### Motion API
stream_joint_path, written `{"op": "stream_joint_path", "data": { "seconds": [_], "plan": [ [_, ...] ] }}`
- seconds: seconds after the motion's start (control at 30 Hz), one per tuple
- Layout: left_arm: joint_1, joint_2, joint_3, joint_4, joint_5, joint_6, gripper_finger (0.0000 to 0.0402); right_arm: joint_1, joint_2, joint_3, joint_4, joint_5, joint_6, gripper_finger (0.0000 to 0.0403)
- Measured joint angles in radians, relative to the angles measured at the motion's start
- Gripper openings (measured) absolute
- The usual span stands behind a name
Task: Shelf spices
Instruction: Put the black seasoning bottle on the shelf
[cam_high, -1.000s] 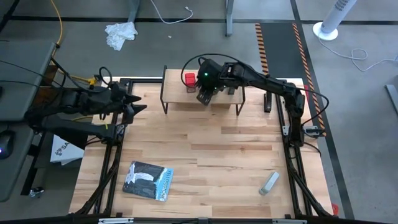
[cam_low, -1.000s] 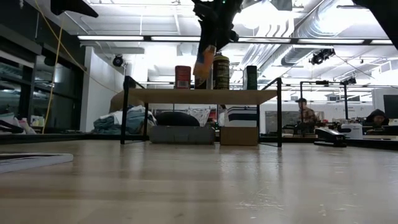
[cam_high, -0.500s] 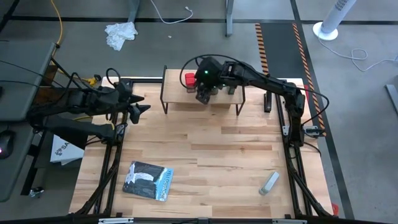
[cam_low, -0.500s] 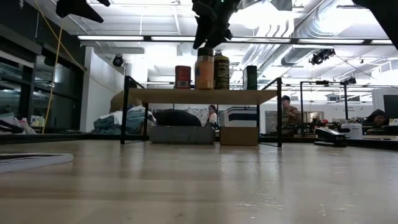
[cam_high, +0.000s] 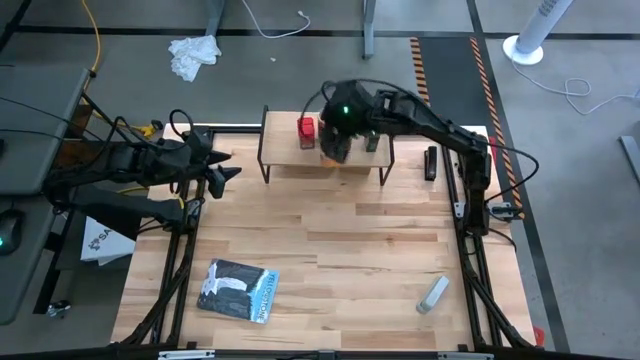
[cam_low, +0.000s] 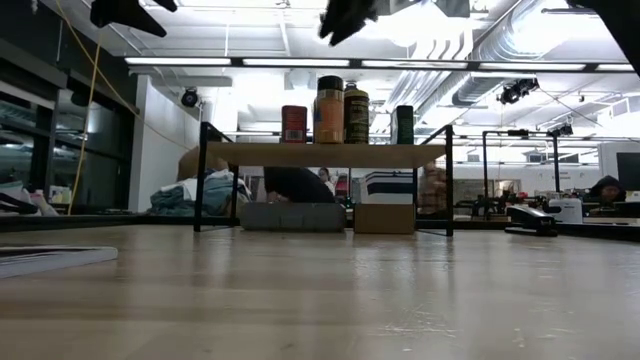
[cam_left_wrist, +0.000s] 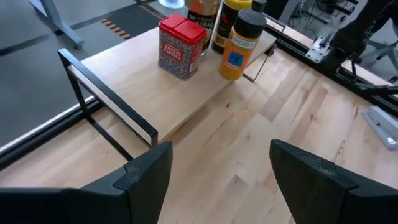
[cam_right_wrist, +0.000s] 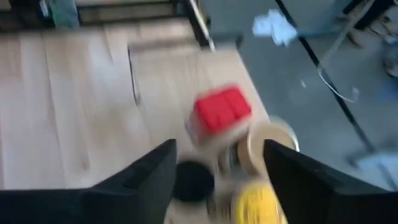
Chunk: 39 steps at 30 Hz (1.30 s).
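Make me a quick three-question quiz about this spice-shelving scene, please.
1. True or false: the red tin stands on the shelf.
2. The right pincer above the shelf holds: A the red tin; B nothing; C the shelf.
3. Fill in: the left pincer hangs open over the table at its ____ edge.

Key: 1 true; 2 B; 3 left.

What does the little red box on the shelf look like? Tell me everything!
The red tin is a small square box, likely metal, with a red lid split by a seam into two flaps and a patterned label on its sides. It stands upright and closed on the shelf, at the end of the row of spices, close beside the amber jar and apparently not touching it. No gripper touches it.
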Motion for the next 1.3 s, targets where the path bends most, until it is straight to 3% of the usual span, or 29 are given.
{"op": "stream_joint_path", "data": {
  "seconds": [0.1, 0.2, 0.27, 0.43, 0.63, 0.87, 1.03, 1.3],
  "plan": [
    [0.0, 0.0, 0.0, 0.0, -0.003, 0.035, 0.0266, 0.049, -0.002, 0.005, -0.161, 0.099, 0.035, 0.0161],
    [0.0, 0.0, 0.0, 0.0, -0.021, 0.067, 0.0266, 0.089, 0.0, -0.054, -0.246, 0.108, 0.118, 0.0049],
    [0.0, 0.0, 0.0, 0.001, -0.034, 0.075, 0.0266, 0.105, 0.0, -0.128, -0.232, 0.126, 0.153, 0.0017],
    [-0.001, -0.003, 0.0, 0.068, -0.03, 0.098, 0.0266, 0.104, 0.003, -0.318, -0.08, 0.247, 0.235, 0.0003],
    [-0.001, -0.015, 0.0, 0.115, -0.018, 0.13, 0.0266, 0.108, 0.003, -0.399, 0.027, 0.365, 0.292, 0.0001],
    [-0.001, -0.027, 0.0, 0.112, -0.019, 0.137, 0.0266, 0.112, 0.005, -0.402, 0.179, 0.337, 0.312, 0.0],
    [-0.001, -0.029, 0.0, 0.111, -0.02, 0.146, 0.0266, 0.116, 0.02, -0.402, 0.313, 0.222, 0.315, 0.0],
    [0.0, -0.029, 0.0, 0.107, -0.02, 0.154, 0.0266, 0.141, 0.021, -0.402, 0.318, 0.212, 0.317, 0.0]
  ]
}}
